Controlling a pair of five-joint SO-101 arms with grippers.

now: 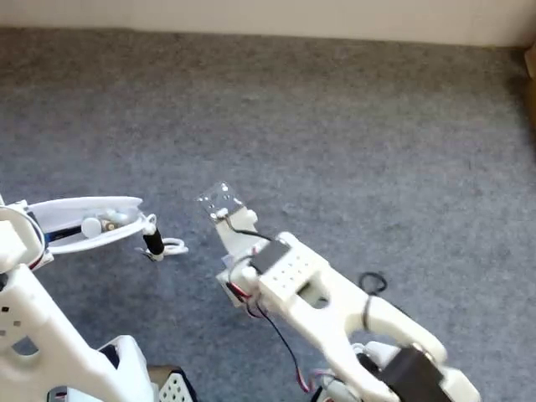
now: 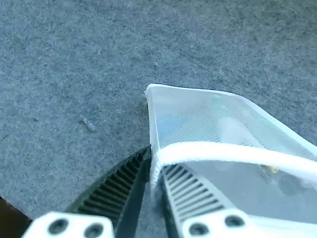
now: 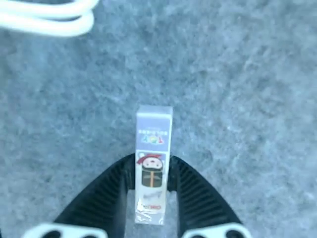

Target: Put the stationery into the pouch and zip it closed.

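A stationery packet (image 3: 154,129) is pinched in the right pincer (image 3: 151,162) over the grey surface. The pouch (image 2: 213,124), clamped by the left pincer (image 2: 151,161) nearby, is best held steady while its mouth is lined up.

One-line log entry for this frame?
left tool: shut on pouch edge | right tool: shut on stationery packet | packet outside pouch | surface: grey mat

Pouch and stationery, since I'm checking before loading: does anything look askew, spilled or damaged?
Nothing stands out. The mesh pouch looks intact, its edge pinched by the left gripper. The right gripper holds the wrapped stationery piece straight.
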